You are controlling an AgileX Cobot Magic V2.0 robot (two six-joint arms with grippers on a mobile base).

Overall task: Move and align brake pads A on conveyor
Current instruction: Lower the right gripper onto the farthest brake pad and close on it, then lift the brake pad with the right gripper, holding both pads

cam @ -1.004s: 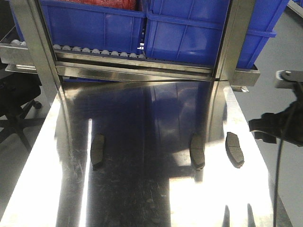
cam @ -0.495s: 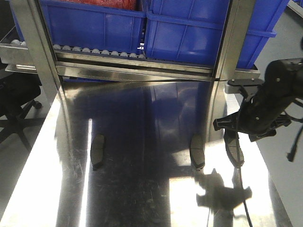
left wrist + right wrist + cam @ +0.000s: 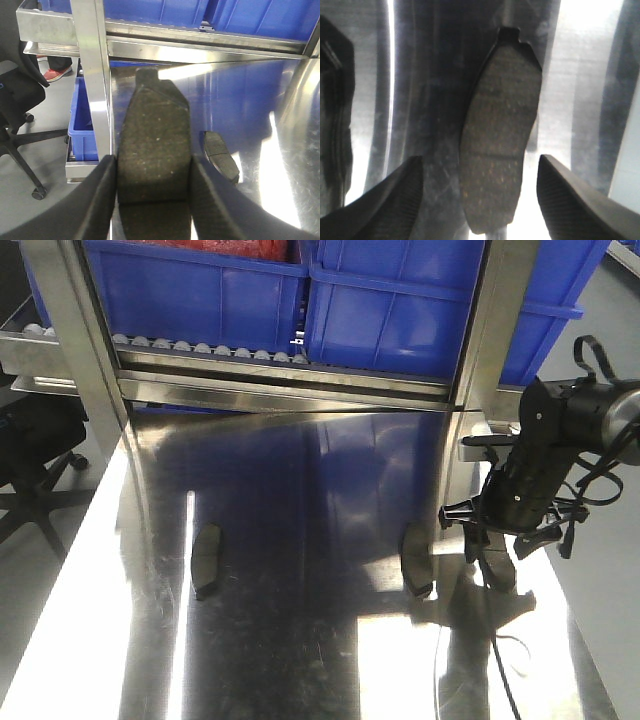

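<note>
One brake pad (image 3: 154, 120) is clamped lengthwise in my left pincer (image 3: 152, 170), by the steel table's (image 3: 300, 660) left edge. Three more lie flat on the table: left pad (image 3: 207, 560), middle pad (image 3: 416, 560), and right pad (image 3: 500, 135) near the right edge. My right pincer (image 3: 479, 165) is spread wide and straddles the right pad without touching it.

**Hidden and Cut-Off Bits**

Front view: the black right gripper (image 3: 495, 540) covers much of the flat, dark grey, curved brake pad (image 3: 500, 578) at 3 o'clock. Left wrist view: the bottom edge cuts off a gritty grey-brown pad (image 3: 154, 150). Right wrist view: a blurry dark shape (image 3: 334, 115) at 9 o'clock is cut off.
</note>
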